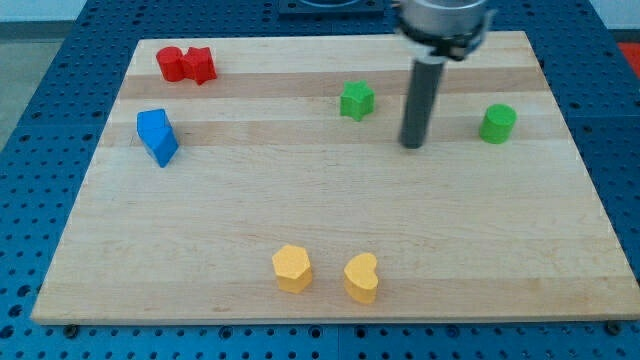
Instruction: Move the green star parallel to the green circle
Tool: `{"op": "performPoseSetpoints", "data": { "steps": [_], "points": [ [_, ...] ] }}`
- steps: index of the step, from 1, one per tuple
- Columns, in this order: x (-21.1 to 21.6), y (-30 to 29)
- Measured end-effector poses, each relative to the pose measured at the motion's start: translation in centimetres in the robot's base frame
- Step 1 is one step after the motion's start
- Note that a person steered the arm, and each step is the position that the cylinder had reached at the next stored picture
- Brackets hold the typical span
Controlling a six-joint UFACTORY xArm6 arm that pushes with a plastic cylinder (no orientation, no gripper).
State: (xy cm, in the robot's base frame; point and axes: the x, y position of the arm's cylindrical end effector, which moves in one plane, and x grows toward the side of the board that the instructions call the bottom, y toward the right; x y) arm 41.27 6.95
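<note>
My tip [413, 145] between star [356, 100] and circle [497, 123] — touching neither.

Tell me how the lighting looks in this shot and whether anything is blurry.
Camera view: lighting is even and soft, with only faint shadows beside the green star and green circle; the wooden board shows mild sheen, no harsh glare; the arm's housing at the view's top is slightly soft; my tip stands between the two green blocks.
</note>
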Motion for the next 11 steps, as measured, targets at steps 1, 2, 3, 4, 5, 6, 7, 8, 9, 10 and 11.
{"op": "performPoseSetpoints", "data": {
  "steps": [1, 2, 3, 4, 5, 6, 7, 8, 9, 10, 11],
  "points": [
    [1.0, -5.3],
    [0.9, -9.4],
    [-0.3, -12.0],
    [-8.9, -12.1],
    [-14.9, -11.7],
    [-14.3, -10.9],
    [-13.2, -6.7],
    [-10.7, -1.4],
    [-9.6, 2.2],
    [-11.2, 4.7],
    [-15.2, 2.4]
  ]
}}
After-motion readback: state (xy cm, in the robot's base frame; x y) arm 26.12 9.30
